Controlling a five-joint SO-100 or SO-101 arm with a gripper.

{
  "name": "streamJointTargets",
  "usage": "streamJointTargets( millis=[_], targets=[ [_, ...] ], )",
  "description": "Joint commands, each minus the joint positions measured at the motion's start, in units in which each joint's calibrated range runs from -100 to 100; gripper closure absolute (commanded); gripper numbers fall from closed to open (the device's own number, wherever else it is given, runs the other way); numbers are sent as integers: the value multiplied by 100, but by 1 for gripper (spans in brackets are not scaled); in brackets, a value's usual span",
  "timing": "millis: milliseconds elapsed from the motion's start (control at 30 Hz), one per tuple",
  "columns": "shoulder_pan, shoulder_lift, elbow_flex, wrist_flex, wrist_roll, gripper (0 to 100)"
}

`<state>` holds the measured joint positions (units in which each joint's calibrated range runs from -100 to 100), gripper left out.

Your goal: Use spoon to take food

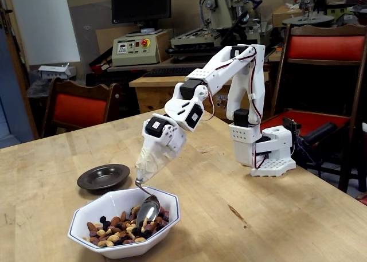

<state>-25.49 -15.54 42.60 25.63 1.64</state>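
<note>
I see a polished silver metal spoon (pixel 148 209), mirror-bright, its upper handle wrapped in matt off-white tape. The white bowl (pixel 166 225) looks like glossy glazed ceramic; the food (pixel 117 230) in it is dull brown nuts and dark wrinkled fruit. My arm (pixel 221 73) is smooth white plastic. The table (pixel 275 222) is pale, satin-finished wood. A small dark dish (pixel 103 178) has a soft sheen.
</note>
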Motion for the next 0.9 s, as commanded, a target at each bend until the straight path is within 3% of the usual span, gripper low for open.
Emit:
streamJointTargets(
  millis=[0, 867],
  targets=[
    [298, 471, 59, 30, -5, 96],
    [394, 1036, -1534, -18, -15, 95]
  ],
)
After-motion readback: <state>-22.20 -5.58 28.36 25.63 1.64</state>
